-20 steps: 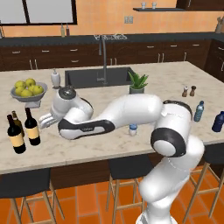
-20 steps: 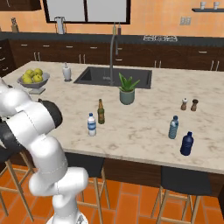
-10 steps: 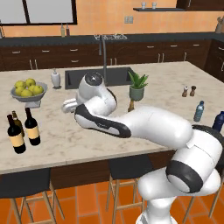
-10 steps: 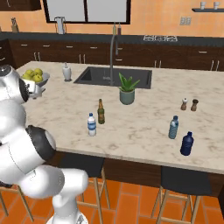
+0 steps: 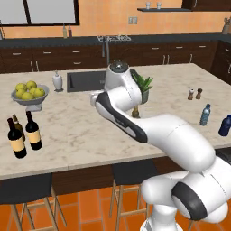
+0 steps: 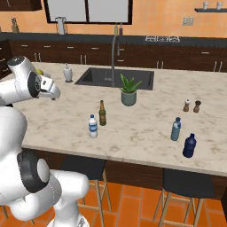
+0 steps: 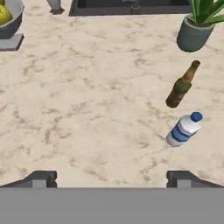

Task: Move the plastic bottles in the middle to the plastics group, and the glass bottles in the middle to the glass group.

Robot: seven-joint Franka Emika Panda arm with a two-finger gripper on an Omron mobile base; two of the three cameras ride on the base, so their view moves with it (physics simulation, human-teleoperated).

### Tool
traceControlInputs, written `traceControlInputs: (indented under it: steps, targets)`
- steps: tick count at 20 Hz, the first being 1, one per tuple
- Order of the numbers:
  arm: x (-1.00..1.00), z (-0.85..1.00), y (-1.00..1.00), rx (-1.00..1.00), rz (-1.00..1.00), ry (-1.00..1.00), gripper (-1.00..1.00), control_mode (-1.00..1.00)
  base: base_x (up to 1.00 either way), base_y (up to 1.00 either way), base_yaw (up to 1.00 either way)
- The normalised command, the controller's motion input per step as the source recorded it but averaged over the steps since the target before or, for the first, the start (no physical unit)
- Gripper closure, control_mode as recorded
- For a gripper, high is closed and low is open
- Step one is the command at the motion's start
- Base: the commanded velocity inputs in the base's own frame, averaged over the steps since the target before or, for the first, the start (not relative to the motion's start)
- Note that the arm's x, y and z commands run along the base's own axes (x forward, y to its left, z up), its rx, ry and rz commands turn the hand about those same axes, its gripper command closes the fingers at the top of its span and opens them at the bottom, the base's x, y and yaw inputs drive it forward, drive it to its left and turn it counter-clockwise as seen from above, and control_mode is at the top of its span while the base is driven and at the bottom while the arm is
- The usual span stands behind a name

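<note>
Hiding most of olive-green bottle (image 5: pixel 135 111): white arm (image 5: pixel 135 126); third glass bottle (image 5: pixel 17 124) half-hidden.

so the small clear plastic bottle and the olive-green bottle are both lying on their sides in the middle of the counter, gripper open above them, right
Not quite: the small clear plastic bottle and the olive-green bottle both stand upright, as the right base view shows. They are mid-counter, but the gripper is open off to their left, not above them.
</note>
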Motion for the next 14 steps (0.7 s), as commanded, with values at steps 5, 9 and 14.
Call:
traceControlInputs:
  steps: [5, 9, 14]
  targets:
    - [-0.18, -0.22, -1.00, 0.00, -0.18, 0.09, -1.00, -1.00, 0.00, 0.00, 0.00]
    - [-0.11, -0.71, -1.00, 0.07, -0.08, 0.09, -1.00, -1.00, 0.00, 0.00, 0.00]
    - [0.04, -0.62, -0.93, 0.05, 0.00, 0.19, -1.00, -1.00, 0.00, 0.00, 0.00]
